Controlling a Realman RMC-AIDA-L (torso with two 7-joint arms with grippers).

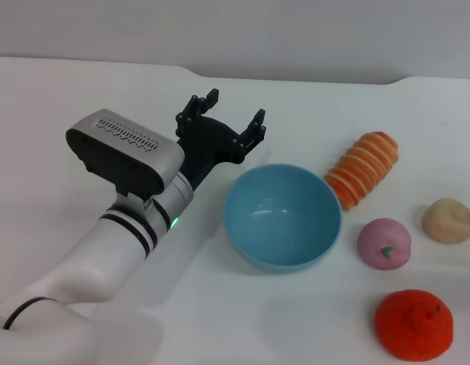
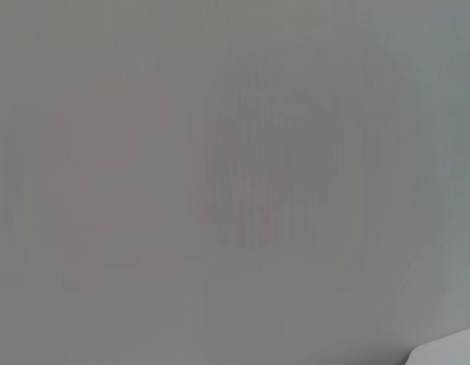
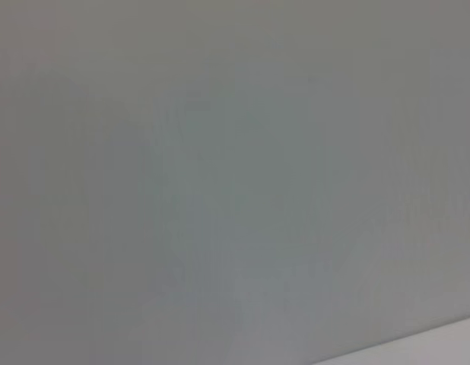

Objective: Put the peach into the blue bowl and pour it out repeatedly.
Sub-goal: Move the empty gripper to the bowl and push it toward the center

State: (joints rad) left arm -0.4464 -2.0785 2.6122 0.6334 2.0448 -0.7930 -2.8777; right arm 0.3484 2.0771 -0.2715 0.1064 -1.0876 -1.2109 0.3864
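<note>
I see my left claw [image 1: 226,112] up in the air with its fingers spread wide and nothing in them, just behind the left rim of the blue bowl [image 1: 283,217]. The bowl sits upright and empty in the middle of the tabletop [image 1: 60,114]. The peach [image 1: 383,243] lies just to its right, in front of the orange-striped piece. I cannot see my right claw.
</note>
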